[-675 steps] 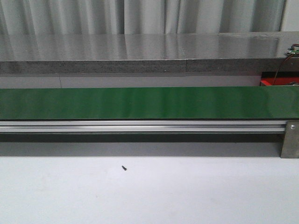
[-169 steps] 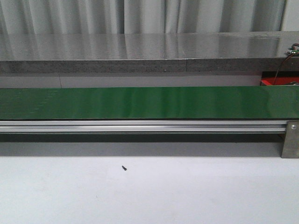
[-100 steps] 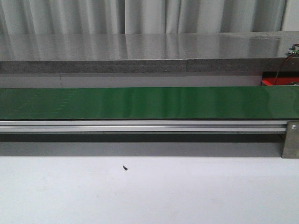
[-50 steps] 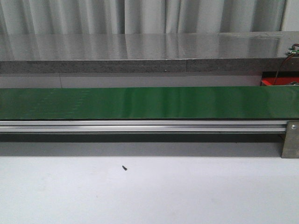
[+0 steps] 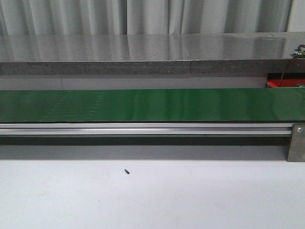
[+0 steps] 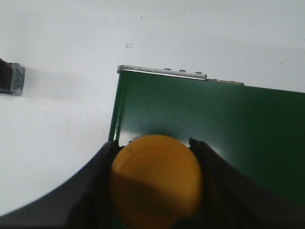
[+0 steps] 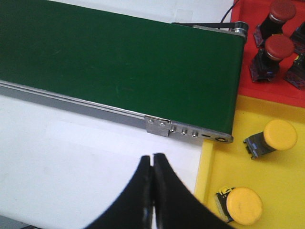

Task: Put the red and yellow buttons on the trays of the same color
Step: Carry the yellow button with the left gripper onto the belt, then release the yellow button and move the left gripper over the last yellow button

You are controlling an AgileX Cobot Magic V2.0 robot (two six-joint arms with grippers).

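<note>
My left gripper point(image 6: 153, 143) is shut on a yellow button point(image 6: 155, 177), held over the end of the green conveyor belt point(image 6: 228, 124); only its rounded cap shows. My right gripper point(image 7: 152, 156) is shut with nothing in it, above the white table beside the yellow tray point(image 7: 286, 181). Two yellow buttons point(image 7: 279, 134) point(image 7: 244, 205) lie in that tray. The red tray point(image 7: 271, 93) beyond it holds red buttons point(image 7: 279, 47) point(image 7: 282, 8). Neither gripper appears in the front view.
The green belt point(image 5: 152, 105) on its aluminium rail spans the front view, with a corner of the red tray point(image 5: 279, 84) at the right. A small black screw point(image 5: 127, 171) lies on the white table. A grey block point(image 6: 12, 78) sits off the belt's end.
Faint marks on the green belt have shifted along it in the front view. My left gripper has moved and taken hold of a yellow button, and my right gripper has shut.
</note>
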